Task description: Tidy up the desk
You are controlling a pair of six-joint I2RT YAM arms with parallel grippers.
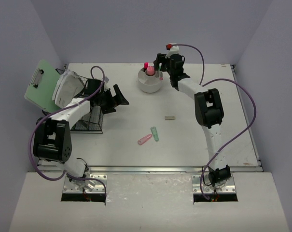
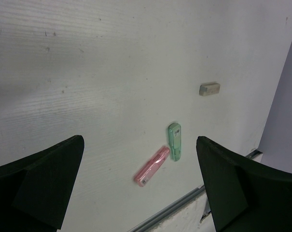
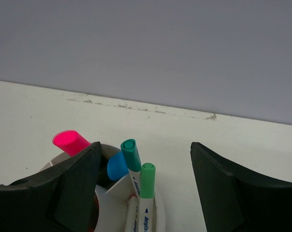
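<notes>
The left gripper (image 2: 141, 186) is being held wide open, with nothing in it. Between its jaws and farther out, a pink stick (image 2: 152, 166) and a green stick (image 2: 174, 141) are lying just beside each other on the desk (image 2: 88, 72), which is spreading out below both grippers. The right gripper (image 3: 145, 181) is being held wide too, gripping nothing. Between its jaws, two green pens (image 3: 132, 155) are standing in a white cup (image 1: 149, 87). A pink pen (image 3: 71, 142) is poking up close by one jaw.

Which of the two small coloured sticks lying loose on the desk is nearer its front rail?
The pink stick, slanted on the desk just left of the green stick, which lies a little farther back.
</notes>
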